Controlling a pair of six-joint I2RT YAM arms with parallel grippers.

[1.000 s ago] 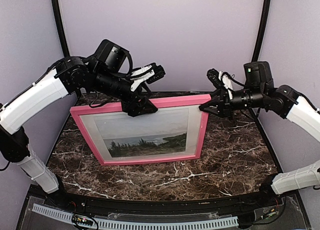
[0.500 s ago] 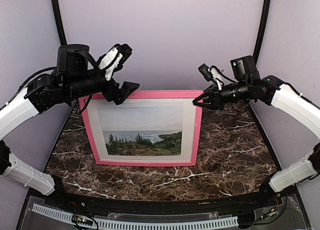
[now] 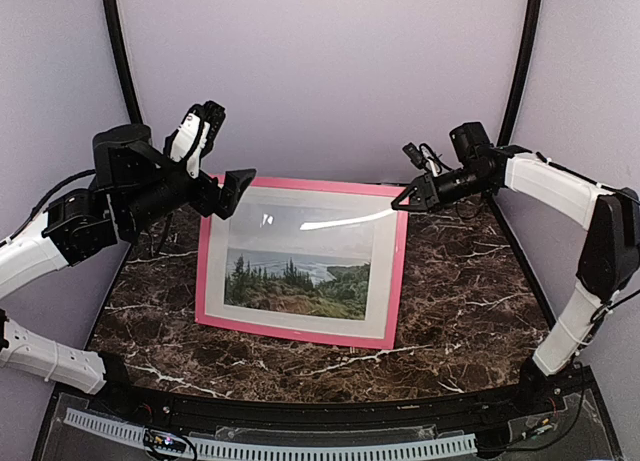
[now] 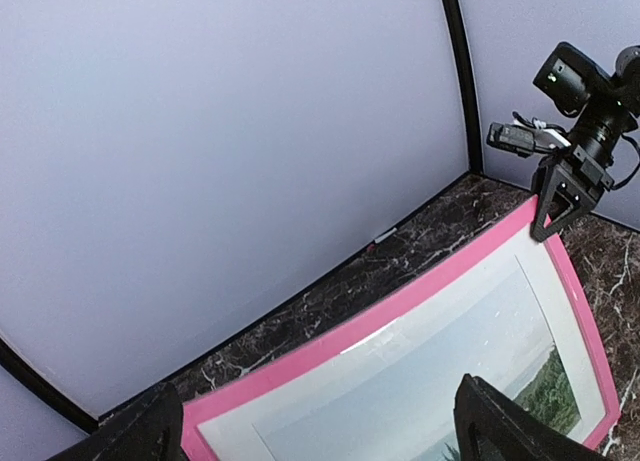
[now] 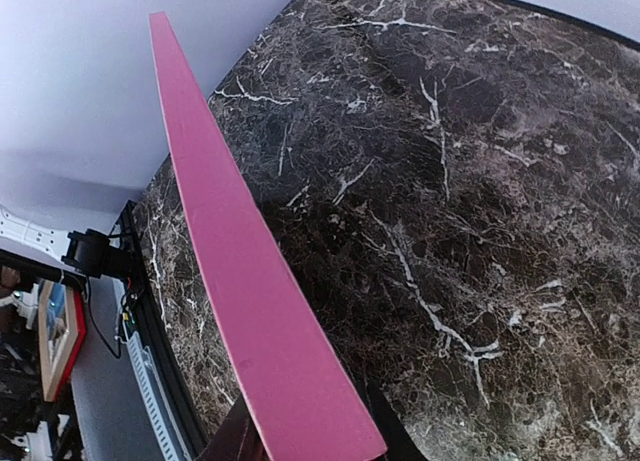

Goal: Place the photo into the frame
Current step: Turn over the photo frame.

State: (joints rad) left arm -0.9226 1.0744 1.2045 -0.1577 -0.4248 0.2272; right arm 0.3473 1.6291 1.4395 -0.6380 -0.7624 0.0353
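the photo [image 3: 298, 281] sat inside the frame [image 3: 300, 333], bordered by a white mat [image 3: 381, 281], with a streak of glare across its pale sky. the frame stood on its lower rail on the dark marble table [image 3: 470, 301], tipped back. the right gripper [image 3: 402, 203] was clamped on its top right corner. the left gripper [image 3: 225, 189] hung with its jaws spread wide just beside the top left corner, gripping nothing. behind was a pale purple wall [image 3: 320, 71].

the left wrist view showed its own dark fingers [image 4: 495, 426] apart above the top rail, and the right gripper [image 4: 560, 206] pinching the far corner. the right wrist view showed the pink rail [image 5: 240, 281] edge-on over the marble [image 5: 450, 181].
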